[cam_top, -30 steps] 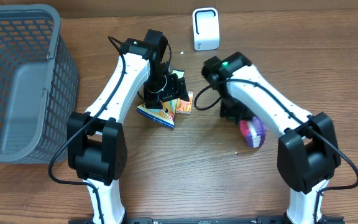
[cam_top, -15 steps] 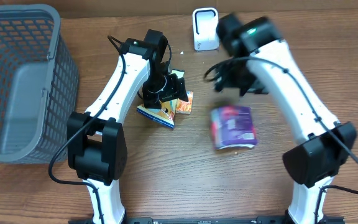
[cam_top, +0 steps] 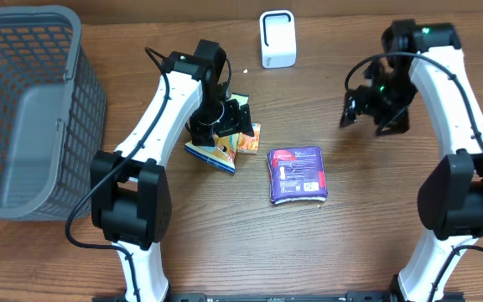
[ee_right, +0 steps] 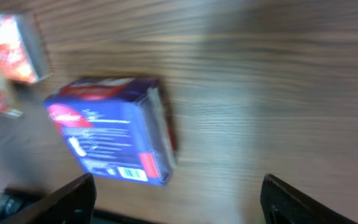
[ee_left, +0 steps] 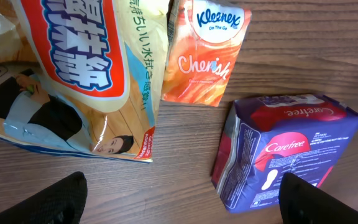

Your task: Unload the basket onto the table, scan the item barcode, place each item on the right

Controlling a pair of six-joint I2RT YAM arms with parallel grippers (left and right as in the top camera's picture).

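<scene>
1. The purple plastic pack of pads (ee_left: 284,149) says "Carefree" in white letters on a red patch. The small print under it is too tiny to read.
2. The orange tissue pack (ee_left: 207,53) says "Kleenex", "On The Go" and "Cherish".
3. The shiny pack of wipes has big white Asian letters on red and a picture of a person.
4. The purple pack lies flat in the middle of the brown wooden counter (cam_top: 225,252), at 4 o'clock from the tissue pack. Nothing is touching it. A blurry white patch on its top face looks like a barcode.
5. The white box-shaped scanner (cam_top: 277,39) stands at 12 o'clock. The grey plastic basket (cam_top: 23,109) sits at 9 o'clock.
6. The left claw (cam_top: 225,122) is spread wide over the pack of wipes and holds nothing.
7. The right claw (cam_top: 367,109) is spread wide too, with nothing in it. It hangs at 2 o'clock from the purple pack.
8. A second ago the right arm was low over the pack. Now it has swung up and away, and the pack has landed a bit closer to the tissue pack. The left arm has not moved.
</scene>
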